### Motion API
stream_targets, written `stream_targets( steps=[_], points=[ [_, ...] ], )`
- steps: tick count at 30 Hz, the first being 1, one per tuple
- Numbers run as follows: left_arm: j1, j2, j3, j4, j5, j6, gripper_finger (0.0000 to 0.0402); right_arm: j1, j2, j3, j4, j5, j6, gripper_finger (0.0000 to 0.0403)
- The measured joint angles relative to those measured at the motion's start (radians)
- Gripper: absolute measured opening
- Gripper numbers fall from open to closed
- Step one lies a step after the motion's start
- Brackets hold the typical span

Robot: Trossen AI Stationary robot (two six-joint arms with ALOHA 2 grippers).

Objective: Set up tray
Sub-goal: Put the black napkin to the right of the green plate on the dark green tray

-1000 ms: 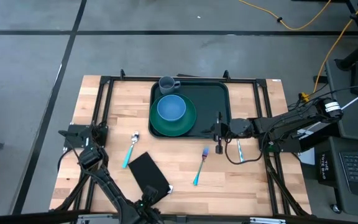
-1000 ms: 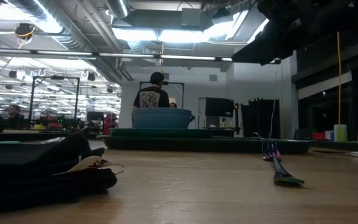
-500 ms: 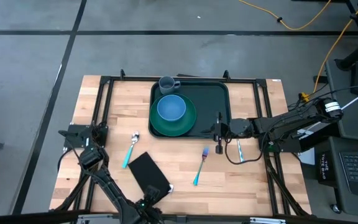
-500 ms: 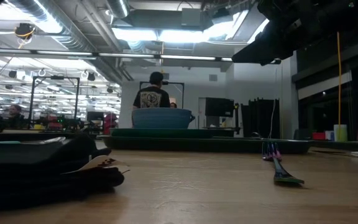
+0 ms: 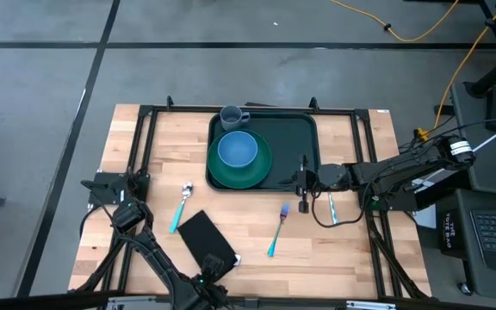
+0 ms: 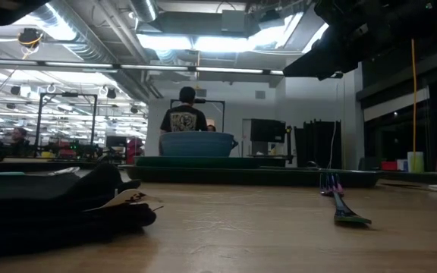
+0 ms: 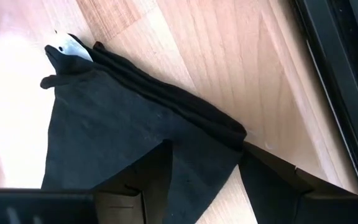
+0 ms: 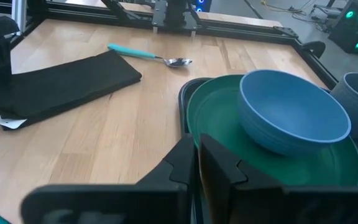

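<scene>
- Comparing with a second earlier, only slight motion is seen: the left gripper [image 7: 201, 177], fingers partly open, has been shifted a little at the black napkin [image 5: 205, 240], whose near corner looks nudged forward.
- The right gripper [image 5: 303, 182], clenched on nothing visible, is kept at the tray's [image 5: 304, 138] front edge.
- The tray sits at the table's far middle; cutlery is judged not yet loaded.

The tray [image 5: 295, 138] is sitting at the far middle of the tabletop [image 5: 153, 172]. A plate [image 5: 261, 174] is lying on its left part, with a bowl [image 5: 237, 149] sitting on it. A mug [image 5: 232, 116] is standing behind the plate, in the tray's back left corner. Nearer, a spoon [image 5: 181, 207], a napkin [image 5: 205, 241] and a fork [image 5: 277, 230] are lying on the wood. The napkin is lying between the spoon and the fork. The right pincer [image 5: 302, 182] is hanging over the tray's near right edge. The left pincer [image 7: 204, 180] is hanging over the napkin's near end.
</scene>
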Motion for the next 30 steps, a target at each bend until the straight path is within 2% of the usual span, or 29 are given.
stream_targets(
  steps=[6,15,22,30],
  points=[
    [0.001,0.0,-0.002,0.003,0.013,-0.051,0.0162,0.0,0.0,0.0,-0.001,0.0,0.0,0.003],
    [0.002,0.001,-0.003,0.014,0.022,-0.208,0.0089,0.001,0.0,0.0,-0.001,-0.009,0.0,0.003],
    [0.001,0.006,-0.003,0.03,-0.038,-0.272,0.0013,0.001,0.0,0.0,-0.014,-0.025,0.013,0.003],
    [-0.012,0.008,-0.007,0.017,-0.163,-0.345,0.0003,0.002,0.0,0.0,-0.018,-0.057,0.029,0.003]
  ],
)
